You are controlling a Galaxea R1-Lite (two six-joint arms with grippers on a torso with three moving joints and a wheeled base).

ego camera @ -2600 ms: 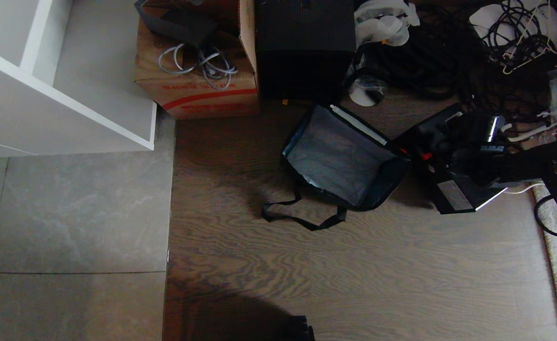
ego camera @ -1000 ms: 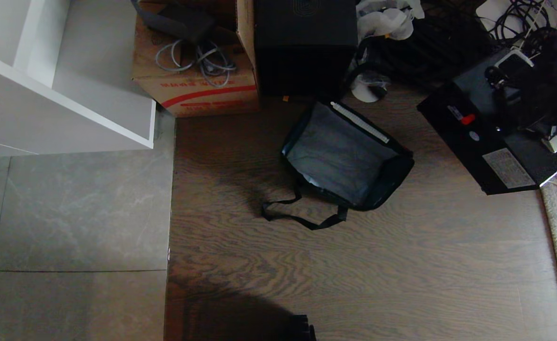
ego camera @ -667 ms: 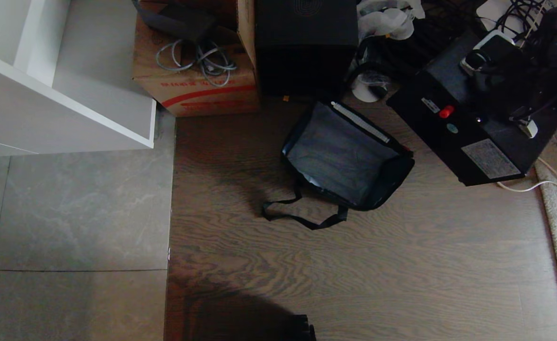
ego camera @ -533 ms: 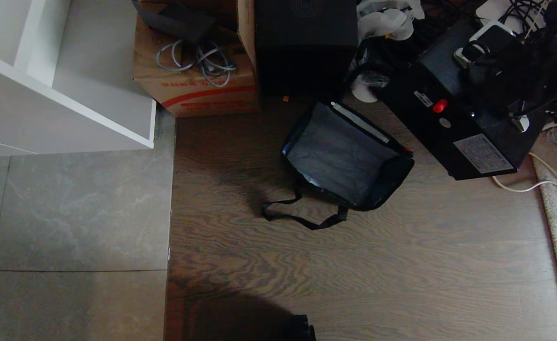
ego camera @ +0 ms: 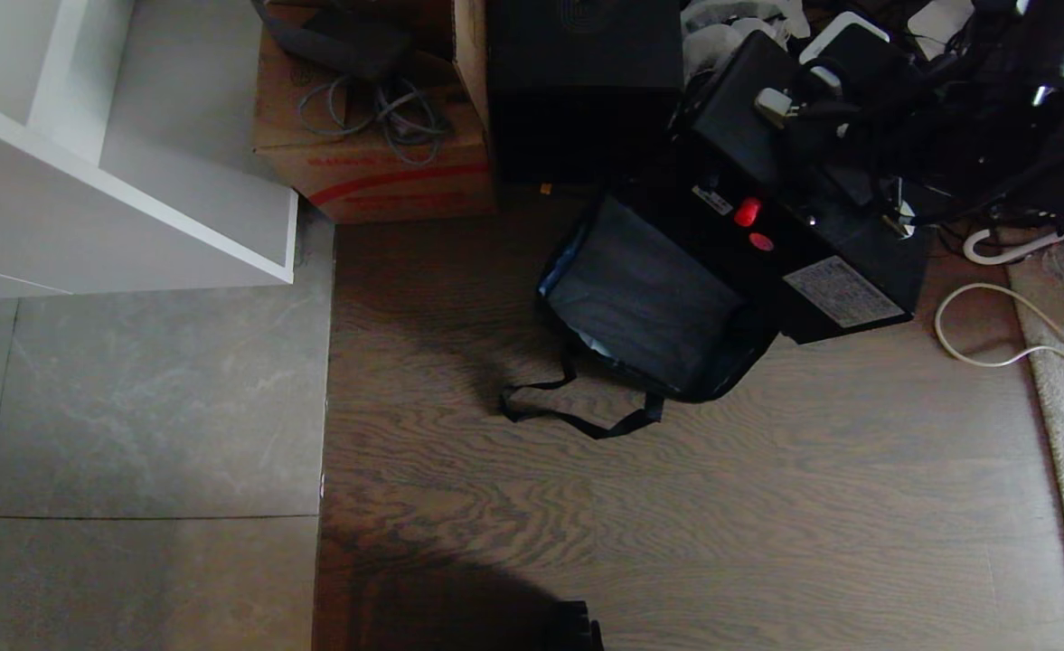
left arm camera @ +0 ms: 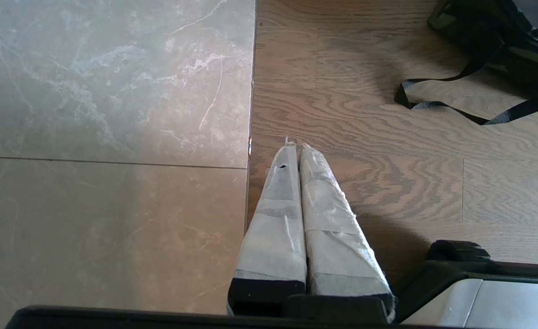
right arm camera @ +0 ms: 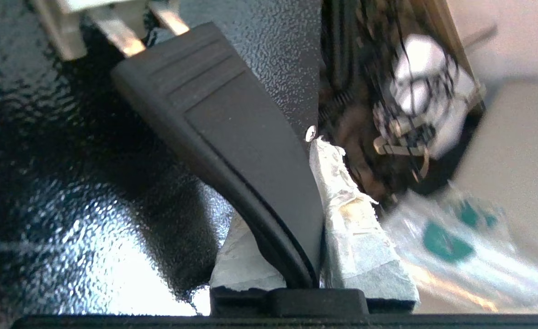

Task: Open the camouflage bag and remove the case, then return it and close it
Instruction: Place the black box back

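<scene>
Black case hangs tilted over the far right edge of the camouflage bag, carried by the right hand. Right wrist view: the 2 taped fingers pinch the case's black handle; silver metal end of the handle visible at its far end. Case face shows 2 red buttons and a pale label in the head view. Whether the case's lower corner touches the bag rim cannot be judged from the head view; it overlaps it.

Bag sits open on the wooden floor, dark interior exposed, black webbing strap trailing toward the robot.

Left hand: fingers pressed together, holding nothing, hovering over the seam between grey tile and wood, well apart from the bag.

Surroundings: cardboard box with red stripe and taller plain black box beyond the bag; tangle of dark cables to the right; white cord on the floor.
</scene>
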